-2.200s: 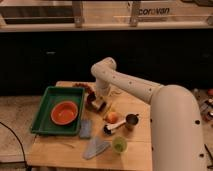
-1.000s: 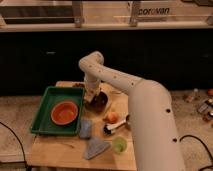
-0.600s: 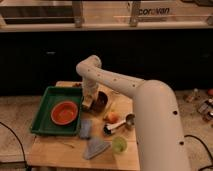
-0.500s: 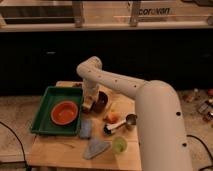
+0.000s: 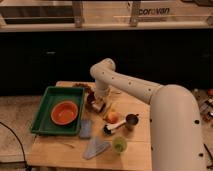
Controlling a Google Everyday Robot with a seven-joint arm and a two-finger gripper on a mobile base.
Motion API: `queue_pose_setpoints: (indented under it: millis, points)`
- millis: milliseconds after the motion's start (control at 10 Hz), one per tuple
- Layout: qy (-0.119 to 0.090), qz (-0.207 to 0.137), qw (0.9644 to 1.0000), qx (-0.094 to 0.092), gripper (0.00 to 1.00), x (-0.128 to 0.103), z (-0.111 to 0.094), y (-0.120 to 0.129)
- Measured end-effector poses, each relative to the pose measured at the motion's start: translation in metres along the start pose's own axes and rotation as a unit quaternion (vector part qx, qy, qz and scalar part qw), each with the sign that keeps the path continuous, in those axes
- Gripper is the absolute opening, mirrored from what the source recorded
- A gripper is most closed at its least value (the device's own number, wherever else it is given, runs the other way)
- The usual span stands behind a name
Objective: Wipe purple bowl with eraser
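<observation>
The purple bowl [image 5: 91, 99] stands on the wooden table just right of the green tray, mostly hidden by the arm. My gripper [image 5: 98, 103] points down from the white arm [image 5: 104, 75] and sits at the bowl, over its right side. A small pale block, the eraser [image 5: 99, 106], shows dimly at the gripper's lower end. I cannot tell whether it touches the bowl's inside.
A green tray [image 5: 44, 102] holds an orange-red bowl [image 5: 65, 113]. A blue-grey pad [image 5: 86, 128], a grey wedge [image 5: 96, 147], a green cup [image 5: 119, 145], a steel cup [image 5: 131, 121] and an orange fruit [image 5: 113, 117] lie on the table [image 5: 55, 155]. A dark counter stands behind.
The arm's upper joint swung left over the bowl, then came back to the right, almost to where it was before. The gripper has stayed at the purple bowl throughout.
</observation>
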Motion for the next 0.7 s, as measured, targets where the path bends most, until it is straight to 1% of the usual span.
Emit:
queue_pose_setpoints:
  millis: [200, 300, 500, 700]
  points:
    - [0.01, 0.016, 0.9998, 0.013, 0.02, 0.02, -0.011, -0.008]
    - [0.015, 0.019, 0.9996, 0.014, 0.02, 0.03, -0.016, -0.011]
    - [0.024, 0.016, 0.9994, 0.018, 0.02, 0.038, -0.02, -0.028]
    - [0.026, 0.006, 0.9995, 0.017, 0.02, 0.038, -0.017, -0.043]
